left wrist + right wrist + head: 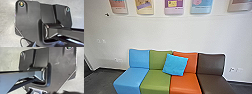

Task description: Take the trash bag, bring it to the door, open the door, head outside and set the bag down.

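Well, I can't tell for sure where the trash bag is. A dark bumpy thing [73,92] pokes in at the edge of the left wrist view, and it may be the bag. Both robot hands look down at the robot's own big dark plate [28,16] and its bar [70,33], with gray floor [6,25] around the plate. I can't tell if the left gripper or the right gripper is spread or pinching. The head view shows what the wrist views don't: a couch [155,77] by a white wall [159,32]. From the robot's left, its seats go blue, green, orange and brown. A bright blue pillow [175,65] leans on the green and orange parts. Colorful pictures [174,7] hang in a row on the wall, higher than the couch.
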`<state>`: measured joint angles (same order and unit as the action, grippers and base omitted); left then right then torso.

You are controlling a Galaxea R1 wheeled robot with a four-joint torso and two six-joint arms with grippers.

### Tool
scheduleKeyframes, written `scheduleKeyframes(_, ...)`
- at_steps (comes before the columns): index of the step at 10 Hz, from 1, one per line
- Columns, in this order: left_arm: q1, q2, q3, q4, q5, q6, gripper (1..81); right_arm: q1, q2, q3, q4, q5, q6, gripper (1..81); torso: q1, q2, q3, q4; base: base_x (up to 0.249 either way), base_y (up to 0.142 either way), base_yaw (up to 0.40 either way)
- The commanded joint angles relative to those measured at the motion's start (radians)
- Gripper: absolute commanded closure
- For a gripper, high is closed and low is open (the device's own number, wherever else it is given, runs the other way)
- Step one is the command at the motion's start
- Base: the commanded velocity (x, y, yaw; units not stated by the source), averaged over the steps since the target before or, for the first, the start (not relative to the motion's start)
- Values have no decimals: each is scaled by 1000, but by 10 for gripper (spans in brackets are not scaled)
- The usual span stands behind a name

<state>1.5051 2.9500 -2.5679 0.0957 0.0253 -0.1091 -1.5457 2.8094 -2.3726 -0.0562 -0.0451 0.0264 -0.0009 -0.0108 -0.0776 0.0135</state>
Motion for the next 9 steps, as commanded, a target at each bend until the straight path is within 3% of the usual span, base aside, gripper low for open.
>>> scheduleKeyframes(1, -41, -6, 5, -8, 58, 0, 10, 41, -12, 13, 2, -59, -2, 10, 1, 0, 0, 0, 108, 0, 0)
scheduleKeyframes(6, -41, -12, 5, -13, 58, -1, 10, 43, -14, 15, 7, -59, 0, 10, 1, 0, 0, 0, 99, 0, 0)
scheduleKeyframes(9, -41, -18, 11, -7, 58, 2, 10, 38, -40, 70, 2, -64, -2, 10, 1, 0, 0, 0, 0, 0, 0)
